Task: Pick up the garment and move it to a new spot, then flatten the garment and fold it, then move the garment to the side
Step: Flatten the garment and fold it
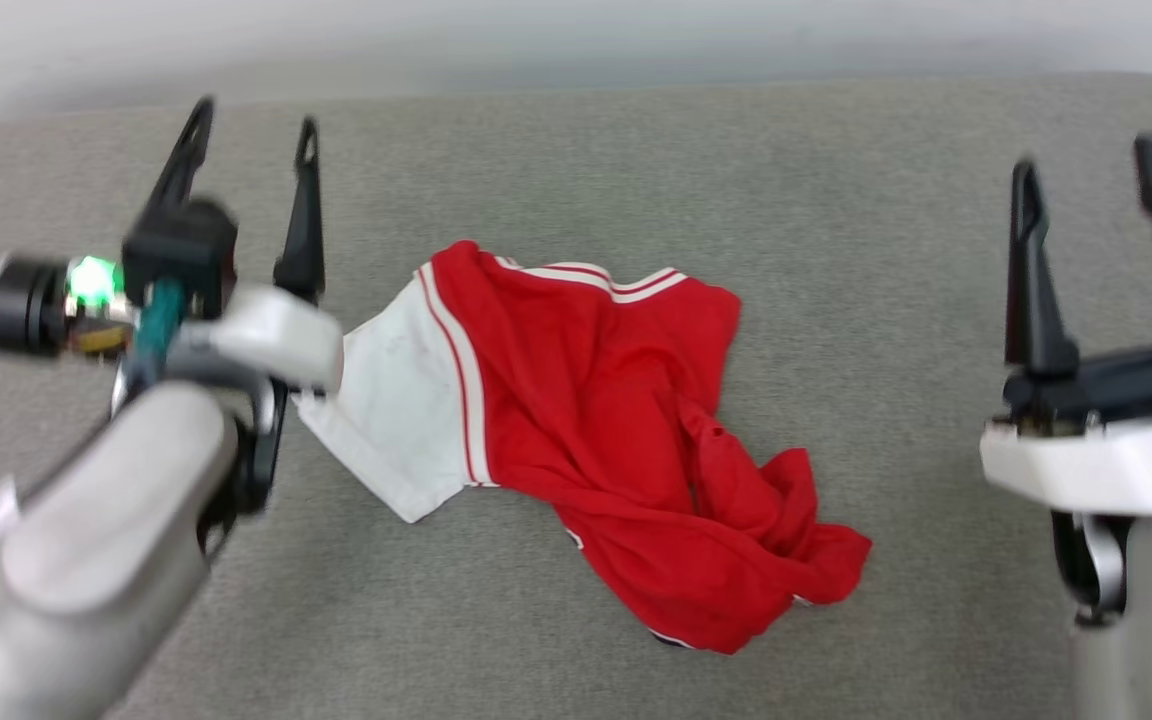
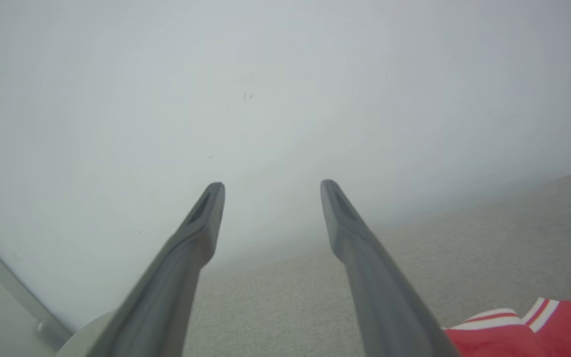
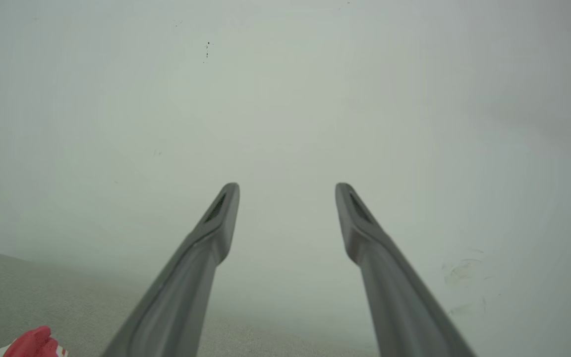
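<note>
Red garment (image 1: 596,420) crumpled — left end effector (image 1: 256,115), right end effector (image 1: 1086,158) both wide, empty.

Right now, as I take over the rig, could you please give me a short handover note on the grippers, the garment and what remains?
Left gripper: open, empty, beside the white sleeve of the garment.
Right gripper: open, empty, well off to the garment's right.
Garment: crumpled in a heap on the grey surface, between the two grippers.
Done: no flattening or folding; whether it has been moved yet, I cannot tell.
Left: flatten, fold, move aside.
</note>
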Available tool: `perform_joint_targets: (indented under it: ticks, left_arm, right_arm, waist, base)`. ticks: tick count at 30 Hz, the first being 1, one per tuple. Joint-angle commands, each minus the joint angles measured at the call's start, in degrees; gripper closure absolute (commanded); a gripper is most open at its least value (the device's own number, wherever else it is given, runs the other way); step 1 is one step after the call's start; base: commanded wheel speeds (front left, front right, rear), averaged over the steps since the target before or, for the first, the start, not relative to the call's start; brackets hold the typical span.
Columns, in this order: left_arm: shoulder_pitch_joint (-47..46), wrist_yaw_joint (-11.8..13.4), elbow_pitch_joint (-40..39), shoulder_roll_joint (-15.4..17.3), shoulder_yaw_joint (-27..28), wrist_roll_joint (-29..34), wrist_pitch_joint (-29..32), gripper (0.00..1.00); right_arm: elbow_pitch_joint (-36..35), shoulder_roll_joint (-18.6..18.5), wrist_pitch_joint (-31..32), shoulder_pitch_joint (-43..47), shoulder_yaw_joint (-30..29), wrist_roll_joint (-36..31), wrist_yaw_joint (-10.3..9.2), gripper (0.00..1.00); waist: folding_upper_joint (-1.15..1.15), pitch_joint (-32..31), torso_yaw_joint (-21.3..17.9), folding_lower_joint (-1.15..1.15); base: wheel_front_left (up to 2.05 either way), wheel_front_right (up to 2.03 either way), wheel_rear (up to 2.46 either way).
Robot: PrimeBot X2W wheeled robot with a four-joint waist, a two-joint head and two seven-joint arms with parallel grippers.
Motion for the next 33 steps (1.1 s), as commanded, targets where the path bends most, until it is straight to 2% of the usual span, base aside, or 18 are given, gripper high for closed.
perform_joint_targets:
  ticks: [1,6,10,14,17,20,23,26,28,33]
  left_arm:
    - [4.7,2.5,-3.1,0.0,2.4,2.3,-0.1,0.0]
    - [16.9,8.5,-12.4,-2.0,12.2,9.0,-0.1,0.0]
    - [25.9,9.7,-16.9,-5.4,18.7,13.2,-0.1,0.0]
    - [32.2,8.0,-18.6,-9.3,22.9,16.7,-0.1,0.0]
    - [35.3,6.3,-19.0,-12.2,25.4,19.2,-0.1,0.0]
    - [37.0,4.2,-18.8,-14.9,27.3,21.3,-0.1,0.0]
    - [37.5,2.0,-18.6,-17.5,28.8,23.4,-0.1,0.0]
    - [36.6,-0.1,-18.6,-19.8,30.1,25.3,-0.1,0.0]
    - [36.0,-1.5,-18.5,-21.4,30.9,26.5,-0.1,0.0]
    - [34.1,-4.4,-18.4,-25.1,32.8,29.2,-0.1,0.0]
  right_arm:
    - [0.2,-0.2,-0.1,-2.5,0.3,-0.8,-0.04,0.0]
    - [4.3,-4.2,-0.1,-9.6,3.8,-1.3,-0.05,0.0]
    - [14.2,-8.8,1.7,-15.6,9.1,0.4,-0.05,0.0]
    - [21.9,-14.4,12.1,-23.5,18.5,7.0,-0.06,0.0]
    - [25.8,-18.9,25.1,-28.6,28.0,14.4,-0.05,0.0]
    - [26.7,-24.0,37.0,-35.0,37.9,23.0,-0.07,0.0]
    - [27.2,-27.7,49.0,-39.2,46.0,33.3,-0.05,0.0]
    - [27.3,-30.6,58.8,-43.7,51.0,42.5,-0.06,0.0]
    - [28.3,-32.3,63.9,-46.1,53.6,45.8,-0.06,0.0]
    - [31.8,-32.7,69.5,-49.7,57.0,50.2,-0.05,0.0]
  waist:
    - [0.0,-0.3,1.3,0.0]
    - [0.0,-0.6,3.1,0.0]
    - [0.0,-1.0,4.5,0.0]
    - [0.0,-0.9,6.1,0.0]
    - [0.0,-0.5,7.1,0.0]
    - [0.0,0.3,8.3,0.0]
    - [0.0,1.4,9.6,0.0]
    - [0.0,3.2,11.1,0.0]
    - [0.0,4.6,12.1,0.0]
    - [0.0,8.3,14.6,0.0]
  base:
    - [0.0,0.0,0.0]
    - [0.0,0.0,0.0]
    - [0.0,0.0,0.0]
    - [0.0,0.0,0.0]
    - [0.0,0.0,0.0]
    - [0.0,0.0,0.0]
    - [0.0,0.0,0.0]
    - [0.0,0.0,0.0]
    - [0.0,0.0,0.0]
    - [0.0,0.0,0.0]
